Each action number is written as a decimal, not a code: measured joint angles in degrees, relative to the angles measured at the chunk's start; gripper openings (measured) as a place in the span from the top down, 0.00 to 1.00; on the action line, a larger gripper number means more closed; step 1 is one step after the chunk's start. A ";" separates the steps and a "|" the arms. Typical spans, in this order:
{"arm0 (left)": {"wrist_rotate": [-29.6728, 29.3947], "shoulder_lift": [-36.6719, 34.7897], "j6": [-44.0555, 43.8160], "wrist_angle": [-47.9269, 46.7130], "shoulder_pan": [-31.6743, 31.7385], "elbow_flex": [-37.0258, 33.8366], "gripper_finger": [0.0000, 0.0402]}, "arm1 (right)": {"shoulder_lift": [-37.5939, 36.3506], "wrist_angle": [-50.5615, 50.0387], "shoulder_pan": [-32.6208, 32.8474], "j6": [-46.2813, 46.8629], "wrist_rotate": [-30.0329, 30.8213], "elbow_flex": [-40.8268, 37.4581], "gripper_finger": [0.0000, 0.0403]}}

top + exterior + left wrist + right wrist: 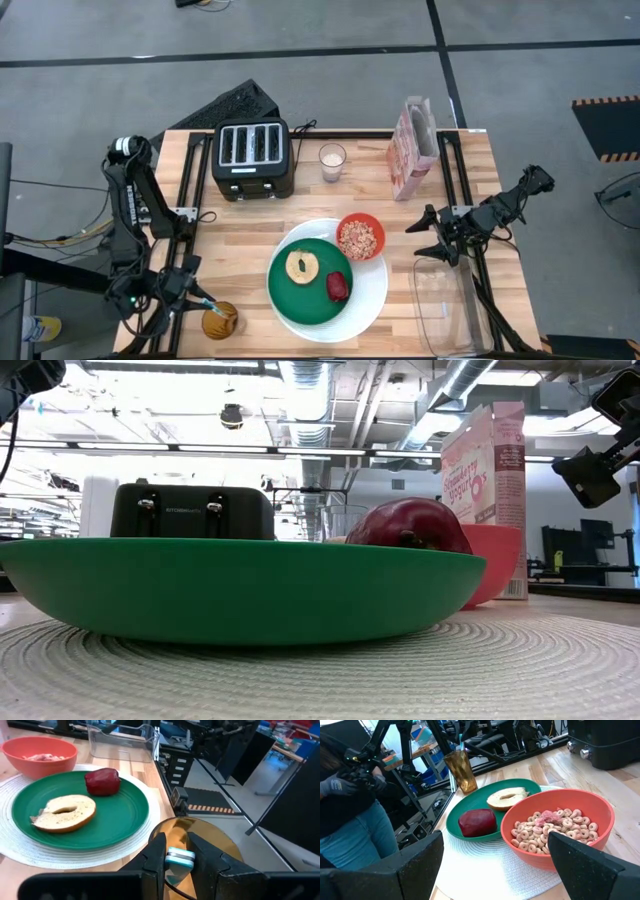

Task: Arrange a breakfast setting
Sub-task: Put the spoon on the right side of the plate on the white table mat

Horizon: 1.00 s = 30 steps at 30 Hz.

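A large white round plate point(372, 296) carries a smaller green plate point(300, 292) with round toasted bread point(302, 266) and a dark-red fruit point(338, 287). A small red bowl point(360, 237) of cereal sits on the white plate's far right rim. My left gripper point(197, 295) is at the near left edge, shut on the blue-handled spoon point(179, 859) over an amber glass point(220, 322). My right gripper point(432, 238) is open and empty, above the table to the right of the bowl. My left gripper pinches the spoon's blue-and-white handle point(178, 855) between its two fingers point(156, 860). The handle stands over the amber glass's mouth point(200, 837). The spoon's lower end is hidden by the gripper and the glass.
A black toaster point(252, 158), a glass of milk point(332, 160) and a cereal box point(412, 148) stand along the far edge. A clear container point(440, 300) sits at the near right. A person point(350, 795) stands beyond the table's near side.
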 joint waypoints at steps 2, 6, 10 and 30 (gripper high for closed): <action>-0.06 0.00 0.01 0.67 0.33 0.00 0.87 | 0.01 0.00 0.00 0.00 0.00 0.01 0.06; 0.90 0.00 1.10 3.37 0.92 0.00 0.87 | 0.01 0.00 0.01 0.00 0.01 0.02 0.06; 1.21 -0.04 1.41 6.08 1.03 0.00 0.87 | 0.00 -0.02 0.02 -0.01 0.00 0.01 0.06; -0.11 -3.54 4.65 -5.49 1.03 10.60 0.86 | -0.01 -0.01 0.02 -0.01 0.02 0.00 0.06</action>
